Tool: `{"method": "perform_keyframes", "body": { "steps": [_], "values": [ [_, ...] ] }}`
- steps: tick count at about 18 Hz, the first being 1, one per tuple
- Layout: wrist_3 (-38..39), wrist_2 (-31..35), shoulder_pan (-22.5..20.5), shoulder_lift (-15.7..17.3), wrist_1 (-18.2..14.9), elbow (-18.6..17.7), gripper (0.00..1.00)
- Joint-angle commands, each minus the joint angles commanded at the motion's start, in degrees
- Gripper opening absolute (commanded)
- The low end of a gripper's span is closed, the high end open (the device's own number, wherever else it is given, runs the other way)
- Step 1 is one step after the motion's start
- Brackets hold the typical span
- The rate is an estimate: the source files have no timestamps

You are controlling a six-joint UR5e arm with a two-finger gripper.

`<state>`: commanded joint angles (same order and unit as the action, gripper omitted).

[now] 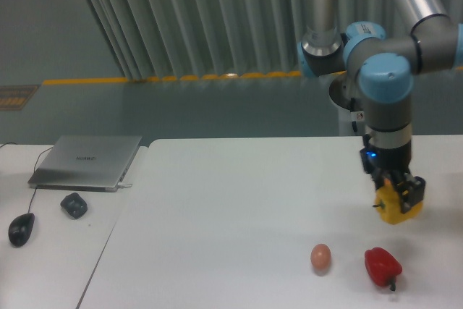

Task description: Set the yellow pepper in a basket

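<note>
Between my two fingers sits the yellow pepper (pixel 392 206), squeezed tight from both sides. My gripper (pixel 396 197) points straight down, and the pepper hangs right under it, up in the air over the right side of the white table (pixel 231 208). It does not touch the table. Below it and a little to the left lies the red pepper (pixel 381 266), close to the front edge. A small pinkish egg (pixel 320 256) sits next to the red pepper, further left. They are apart from each other and apart from my pepper. Far off on the left, on another table, I can see a closed gray laptop (pixel 85 161), a dark little lump (pixel 74 205) and a black mouse (pixel 21 229). I cannot see any basket from here.
</note>
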<state>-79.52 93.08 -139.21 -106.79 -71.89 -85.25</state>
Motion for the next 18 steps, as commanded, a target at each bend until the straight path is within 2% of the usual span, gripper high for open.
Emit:
{"method": "perform_keyframes", "body": {
  "steps": [5,16,18],
  "values": [
    [-13.5,-0.1,-4.7,-0.3,0.5,0.0,0.27],
    [-34.3,-1.2,-13.7,-2.1,3.5,-0.1,0.27],
    [-38.9,-2.1,-15.5,-2.2,3.7,-0.1,0.32]
  ]
}}
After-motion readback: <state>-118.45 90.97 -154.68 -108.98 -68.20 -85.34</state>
